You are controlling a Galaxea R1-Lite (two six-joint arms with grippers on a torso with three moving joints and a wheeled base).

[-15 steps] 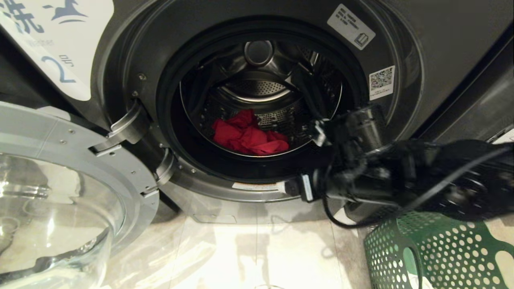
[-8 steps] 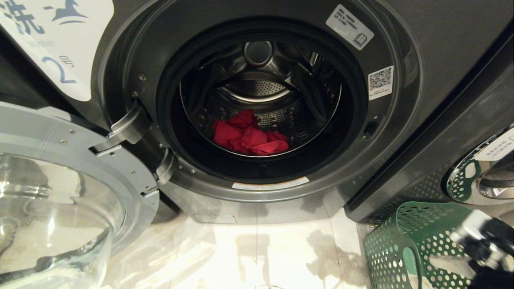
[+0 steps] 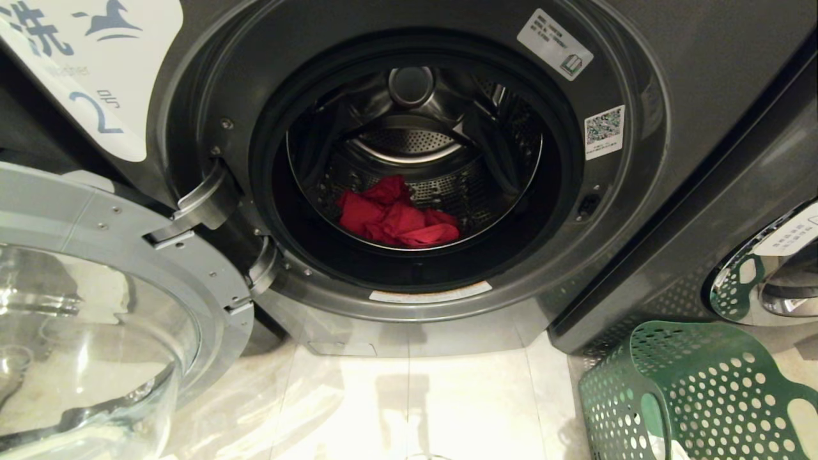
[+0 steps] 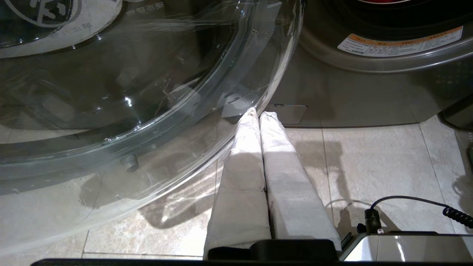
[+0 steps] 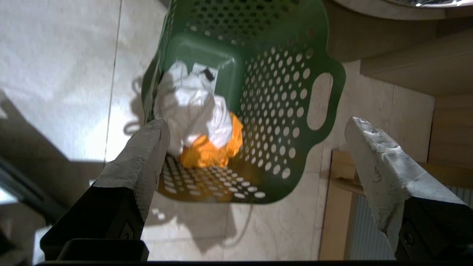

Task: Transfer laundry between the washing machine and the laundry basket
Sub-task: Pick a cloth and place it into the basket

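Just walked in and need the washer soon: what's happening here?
Laundry is mid-transfer. The dark grey front-loading washing machine stands open with a red garment in its drum. The right gripper, open and empty, hangs above the green perforated plastic basket holding white and orange garments. The left gripper is parked shut.

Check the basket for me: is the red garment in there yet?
No, the laundry basket holds only white and orange garments.
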